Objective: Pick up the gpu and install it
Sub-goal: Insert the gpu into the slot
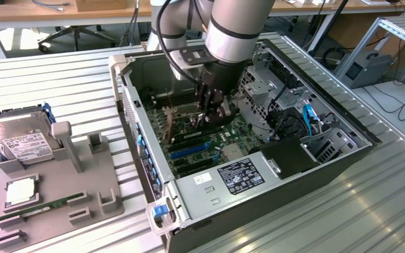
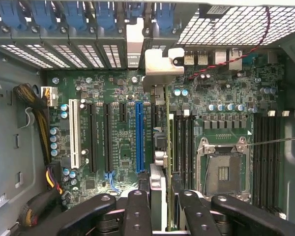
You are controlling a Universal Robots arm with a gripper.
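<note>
Up close, the thick silver-grey tubular robot arm (image 1: 234,31) wears a black band and ends in a black wrist block. Black cables (image 1: 162,26) loop alongside, past a grey boxy bracket (image 1: 188,58). The black metal gripper (image 2: 160,216) has glossy rounded linkage fingers (image 2: 137,216), dotted with small round pivot screws.

High exterior; close wrist over motherboard (image 2: 123,147)

The gpu (image 2: 160,191) stands on edge, clamped between the fingers (image 2: 137,216) just above the motherboard's (image 2: 118,162) expansion slots. Its thin green board runs lengthwise, and its silver bracket (image 2: 161,66) meets the case's rear wall.
</note>
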